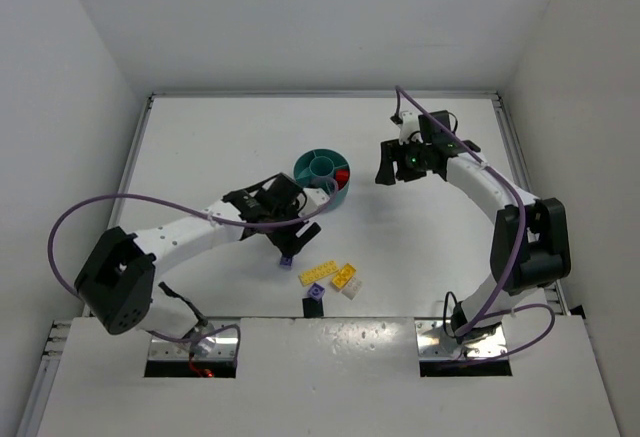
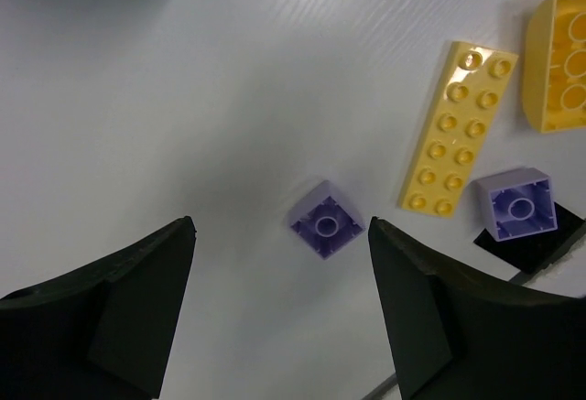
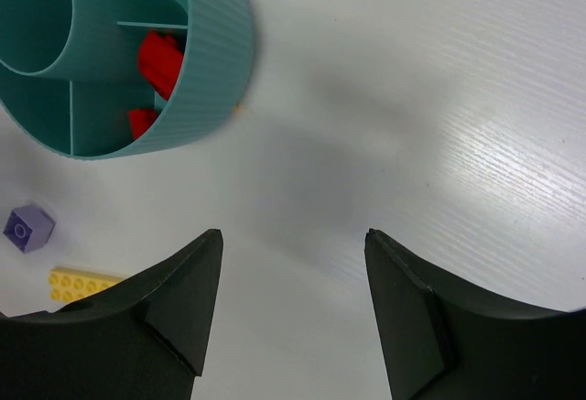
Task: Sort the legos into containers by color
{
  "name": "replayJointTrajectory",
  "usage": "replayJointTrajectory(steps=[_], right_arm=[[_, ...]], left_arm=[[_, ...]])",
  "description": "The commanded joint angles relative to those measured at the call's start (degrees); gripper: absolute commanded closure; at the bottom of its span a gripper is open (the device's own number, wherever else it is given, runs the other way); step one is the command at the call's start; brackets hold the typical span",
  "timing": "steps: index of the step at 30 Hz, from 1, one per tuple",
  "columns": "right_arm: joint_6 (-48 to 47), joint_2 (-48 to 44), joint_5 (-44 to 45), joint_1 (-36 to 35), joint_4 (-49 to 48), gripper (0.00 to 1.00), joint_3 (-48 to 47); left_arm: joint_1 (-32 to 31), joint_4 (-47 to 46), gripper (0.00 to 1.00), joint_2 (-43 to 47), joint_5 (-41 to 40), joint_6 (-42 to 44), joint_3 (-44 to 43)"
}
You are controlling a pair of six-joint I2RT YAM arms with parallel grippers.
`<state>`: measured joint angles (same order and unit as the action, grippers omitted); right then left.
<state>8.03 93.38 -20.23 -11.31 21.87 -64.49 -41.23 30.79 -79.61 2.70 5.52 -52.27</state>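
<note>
The round teal dish (image 1: 308, 168) stands mid-table with red bricks (image 1: 342, 176) in one outer section; it also shows in the right wrist view (image 3: 215, 61). My left gripper (image 1: 297, 239) is open, above a small purple brick (image 2: 326, 220) lying underside up (image 1: 287, 259). A long yellow plate (image 2: 459, 128), a yellow brick (image 2: 555, 66) and a second purple brick (image 2: 518, 203) lie to the right of it. An off-white brick (image 1: 352, 290) lies by the yellow ones. My right gripper (image 1: 388, 167) is open and empty, right of the dish.
A black square marker (image 1: 314, 306) lies under the second purple brick near the front edge. White walls enclose the table on three sides. The left arm reaches across the table's middle toward the dish.
</note>
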Motion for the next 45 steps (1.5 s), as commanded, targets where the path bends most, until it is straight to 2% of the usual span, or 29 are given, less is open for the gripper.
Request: replayJointTrajectory(steps=[1, 6, 19, 27, 29, 30, 33, 35, 43, 45], right_arm=[[0.9, -0.5, -1.6, 0.7, -1.8, 0.36, -0.7], [0.4, -0.5, -1.6, 0.7, -1.3, 0.36, -0.7], [0.4, -0.5, -1.0, 0.7, -1.3, 0.36, -1.3], [-0.1, -0.5, -1.0, 0.7, -1.3, 0.36, -1.3], [-0.1, 0.0, -1.0, 0.7, -1.3, 0.36, -1.3], [-0.1, 0.0, -1.0, 0.7, -1.3, 0.36, -1.8], [-0.1, 0.0, -1.0, 0.7, -1.3, 0.36, -1.8], [-0.1, 0.0, -1.0, 0.7, -1.3, 0.36, -1.8], [-0.1, 0.0, -1.0, 0.7, -1.3, 0.36, -1.8], [-0.1, 0.0, -1.0, 0.7, -1.3, 0.36, -1.3]], left_arm=[[-1.8, 3.0, 0.18, -1.6, 0.9, -6.8, -1.9], [-3.2, 4.6, 0.18, -3.7, -1.6, -8.2, -2.5], [-3.9, 5.2, 0.22, -10.8, 1.1, -9.9, -3.7], [-1.6, 4.6, 0.26, -14.0, 2.3, -9.9, -3.7], [-1.0, 4.6, 0.30, -14.5, 2.3, -9.9, -3.7], [-1.0, 4.6, 0.36, -14.5, 2.3, -9.9, -3.7], [-0.3, 4.6, 0.45, -14.5, 2.3, -9.9, -3.7], [0.2, 4.6, 0.47, -14.5, 2.3, -9.9, -3.7], [0.2, 4.6, 0.75, -13.4, 3.5, -8.2, -5.1], [0.8, 4.6, 0.78, -11.7, 5.2, -7.7, -6.7]])
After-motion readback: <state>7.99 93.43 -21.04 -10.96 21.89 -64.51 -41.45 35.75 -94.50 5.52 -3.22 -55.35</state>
